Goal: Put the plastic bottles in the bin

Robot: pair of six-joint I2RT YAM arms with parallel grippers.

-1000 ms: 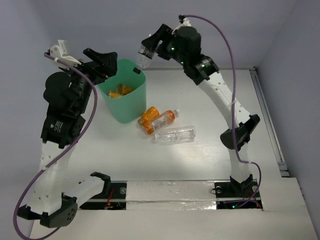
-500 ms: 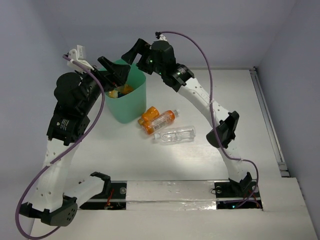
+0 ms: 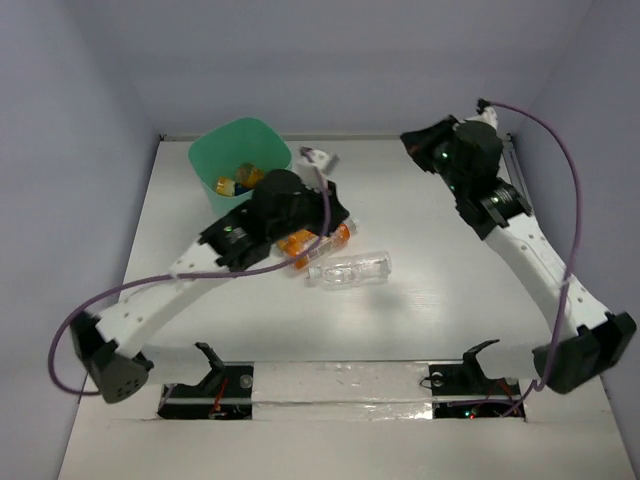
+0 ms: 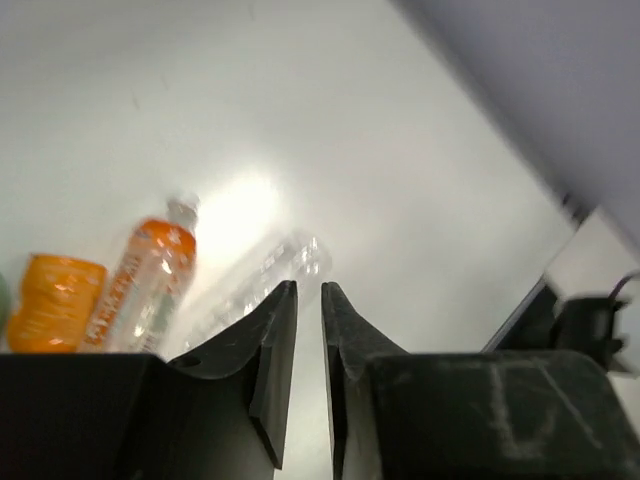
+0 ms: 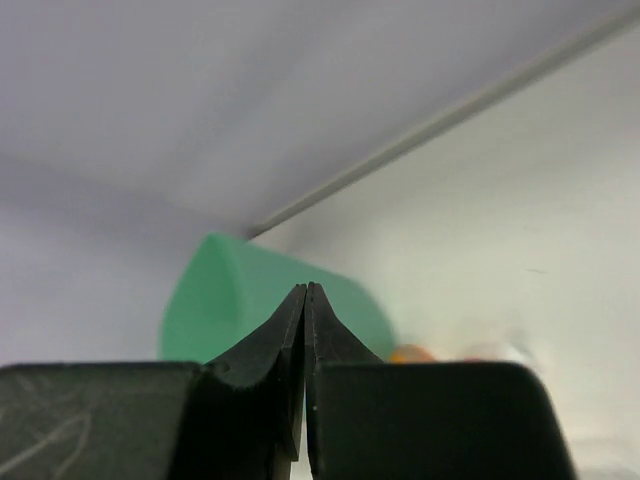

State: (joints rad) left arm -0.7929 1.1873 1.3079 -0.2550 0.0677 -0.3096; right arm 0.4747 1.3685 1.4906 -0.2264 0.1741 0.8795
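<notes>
The mint-green bin (image 3: 202, 158) stands at the back left and holds several plastic bottles (image 3: 236, 183), mostly orange. On the table lie two orange bottles (image 3: 298, 243) (image 3: 336, 234) and a clear bottle (image 3: 350, 270). My left gripper (image 3: 338, 218) hovers well above the orange pair. In its wrist view its jaws (image 4: 308, 288) stand nearly together with nothing between them, above the clear bottle (image 4: 262, 282) and beside an orange one (image 4: 150, 285). My right gripper (image 3: 410, 140) is at the back right, away from the bin (image 5: 225, 290), with jaws (image 5: 305, 290) pressed together and empty.
The enclosure's back wall (image 3: 350, 70) runs just behind the bin and the right gripper. A side wall (image 3: 70, 200) closes the left. The arm bases (image 3: 215, 375) (image 3: 470, 380) sit at the near edge, with purple cables looping off both arms.
The left arm swung from the bin's rim down over the bottles on the table. The right arm drew back from the bin to the back right. Both grippers closed, and the right's clear bottle is gone.
</notes>
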